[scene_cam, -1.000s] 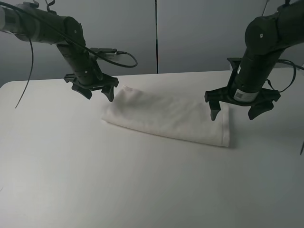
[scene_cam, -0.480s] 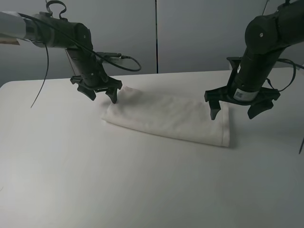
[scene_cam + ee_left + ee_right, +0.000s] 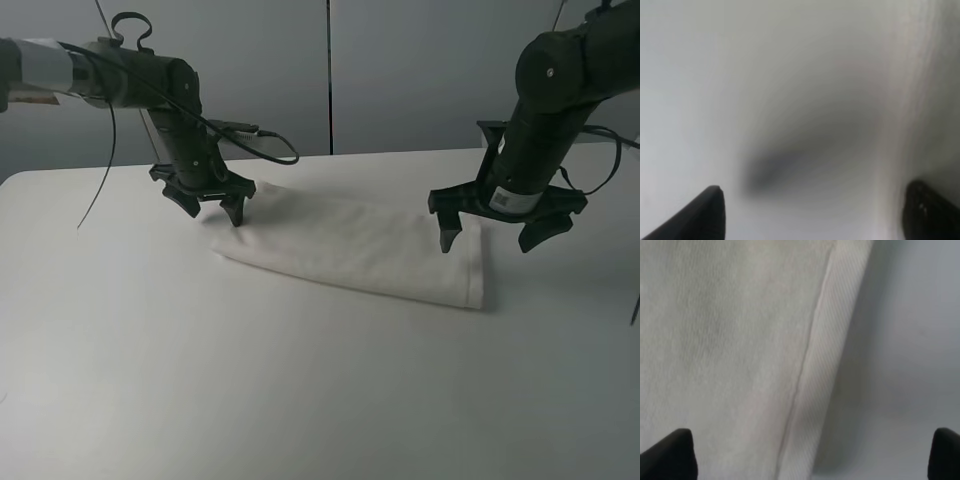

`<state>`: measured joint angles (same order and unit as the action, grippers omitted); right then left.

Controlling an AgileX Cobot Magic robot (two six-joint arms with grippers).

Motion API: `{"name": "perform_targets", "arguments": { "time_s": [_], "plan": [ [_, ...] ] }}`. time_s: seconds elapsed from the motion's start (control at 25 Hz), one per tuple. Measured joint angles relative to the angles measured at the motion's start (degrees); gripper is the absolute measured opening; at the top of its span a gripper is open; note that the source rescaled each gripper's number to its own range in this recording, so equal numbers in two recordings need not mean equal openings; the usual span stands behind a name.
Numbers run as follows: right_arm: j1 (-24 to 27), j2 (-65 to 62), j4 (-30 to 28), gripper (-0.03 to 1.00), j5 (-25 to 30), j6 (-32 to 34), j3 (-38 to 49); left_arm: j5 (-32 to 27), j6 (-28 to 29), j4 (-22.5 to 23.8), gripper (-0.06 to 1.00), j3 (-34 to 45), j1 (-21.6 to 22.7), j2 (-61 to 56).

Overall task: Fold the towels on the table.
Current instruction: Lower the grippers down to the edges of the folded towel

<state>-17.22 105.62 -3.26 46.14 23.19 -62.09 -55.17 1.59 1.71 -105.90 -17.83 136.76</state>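
A white towel lies folded into a long band on the table, running from upper left to lower right. My left gripper hangs open just above the towel's left end, one finger over the cloth and one over bare table; its wrist view is blurred, showing the towel edge and both dark fingertips. Over the towel's right end my right gripper stands wide open, straddling the edge. The right wrist view shows the towel's ribbed hem between the fingertips. Neither holds anything.
A grey panelled wall stands behind the table. A black cable loops off the left arm above the table's back edge. Bare white tabletop stretches in front of the towel and to its left.
My left gripper has moved down to just over the towel's left corner. The right gripper and the towel have stayed put.
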Motion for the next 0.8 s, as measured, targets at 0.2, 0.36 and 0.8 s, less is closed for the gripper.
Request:
{"name": "perform_targets", "arguments": {
  "time_s": [0.2,0.36,0.8],
  "plan": [
    [0.0,0.0,2.5,1.0,0.4,-1.4,0.0,-0.4,0.0,0.4,0.91,0.0,0.0,0.0],
    [0.0,0.0,2.9,1.0,0.5,-2.3,0.0,-0.4,-0.8,0.0,0.91,0.0,0.0,0.0],
    [0.0,0.0,3.9,1.0,1.9,-4.2,0.0,0.0,-4.4,-3.1,0.91,0.0,0.1,1.3]
  ]
}}
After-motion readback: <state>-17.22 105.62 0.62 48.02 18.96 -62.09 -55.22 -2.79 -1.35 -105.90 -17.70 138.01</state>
